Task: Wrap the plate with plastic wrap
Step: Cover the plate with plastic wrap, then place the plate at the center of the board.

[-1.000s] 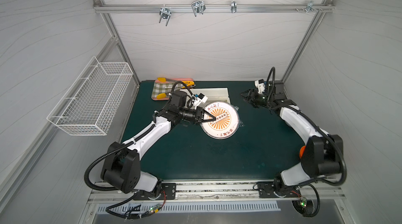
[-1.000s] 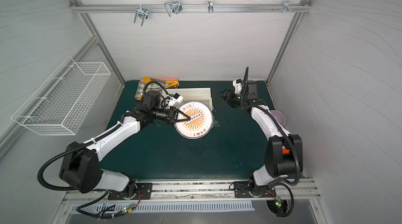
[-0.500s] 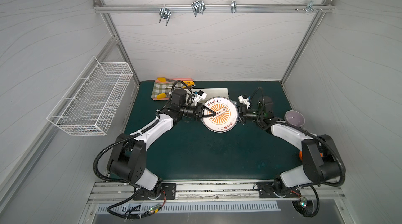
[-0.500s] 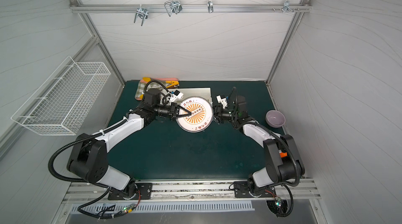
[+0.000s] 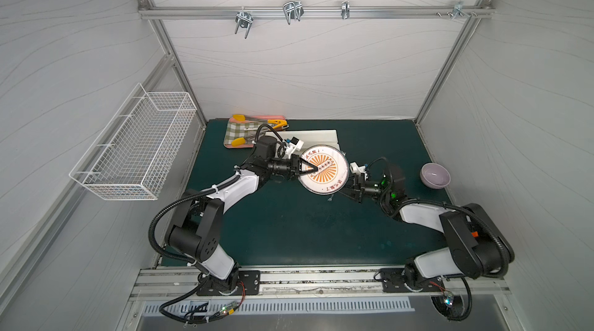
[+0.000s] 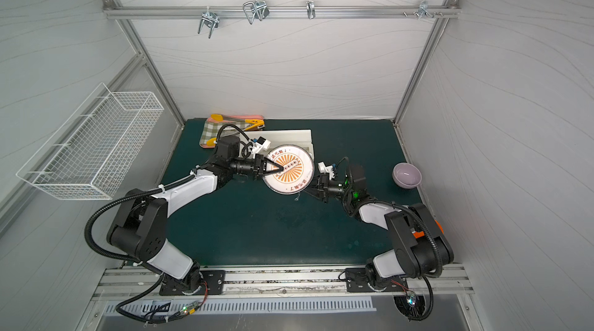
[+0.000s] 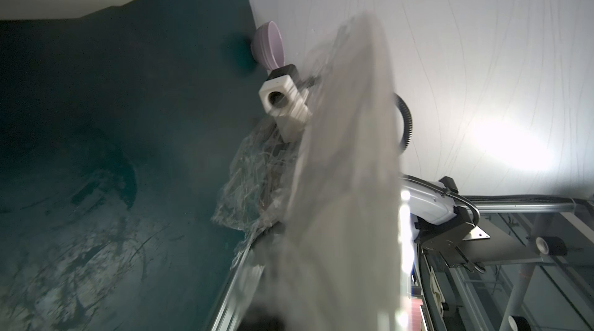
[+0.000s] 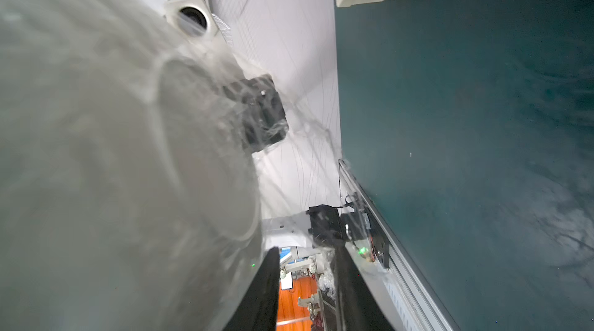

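The white plate (image 5: 324, 170) (image 6: 289, 168) with the orange sunburst is held off the green mat, tilted face up toward the top views. My left gripper (image 5: 313, 170) (image 6: 280, 170) is shut on it, one finger lying across its face to the centre. Plastic wrap (image 7: 254, 181) clings over the plate's underside (image 8: 112, 152) and hangs crinkled off its edge. My right gripper (image 5: 345, 189) (image 8: 305, 249) sits at the plate's near right edge, its dark fingers a narrow gap apart with wisps of film by one of them. The cream dispenser box (image 5: 308, 136) lies just behind.
A pale purple bowl (image 5: 435, 175) stands at the mat's right side. A green-checked tray (image 5: 244, 133) with utensils sits at the back left. A white wire basket (image 5: 135, 146) hangs on the left wall.
My right gripper came from the back right to the plate's near right edge, and its jaws narrowed. My left gripper lowered the plate a little.
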`<action>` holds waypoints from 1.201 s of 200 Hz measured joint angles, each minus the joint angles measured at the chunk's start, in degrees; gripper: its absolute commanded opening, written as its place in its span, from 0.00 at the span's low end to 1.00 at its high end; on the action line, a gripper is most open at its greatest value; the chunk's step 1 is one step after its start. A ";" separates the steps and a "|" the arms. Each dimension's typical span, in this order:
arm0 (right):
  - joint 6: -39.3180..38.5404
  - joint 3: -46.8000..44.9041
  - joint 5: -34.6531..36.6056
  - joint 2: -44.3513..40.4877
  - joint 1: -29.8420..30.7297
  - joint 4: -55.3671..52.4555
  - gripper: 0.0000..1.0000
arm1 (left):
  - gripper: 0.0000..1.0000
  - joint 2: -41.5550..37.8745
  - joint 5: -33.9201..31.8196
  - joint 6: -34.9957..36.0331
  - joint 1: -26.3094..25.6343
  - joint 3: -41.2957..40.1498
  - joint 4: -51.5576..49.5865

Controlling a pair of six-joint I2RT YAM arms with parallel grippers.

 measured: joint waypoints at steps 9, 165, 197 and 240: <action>-2.99 0.59 1.07 -2.45 0.17 -6.82 0.39 | 0.00 0.79 -0.39 -1.01 0.04 -1.88 1.38; -43.43 23.23 33.57 -1.27 3.15 -70.60 0.55 | 0.00 15.96 -11.13 4.24 -3.65 -7.96 0.42; -43.52 24.83 35.52 6.12 5.92 -67.49 0.52 | 0.32 16.06 -12.81 7.61 -4.09 -7.08 -2.58; -44.46 25.35 36.33 8.59 5.92 -65.42 0.51 | 0.64 15.02 -14.84 12.17 -4.31 -4.17 -11.98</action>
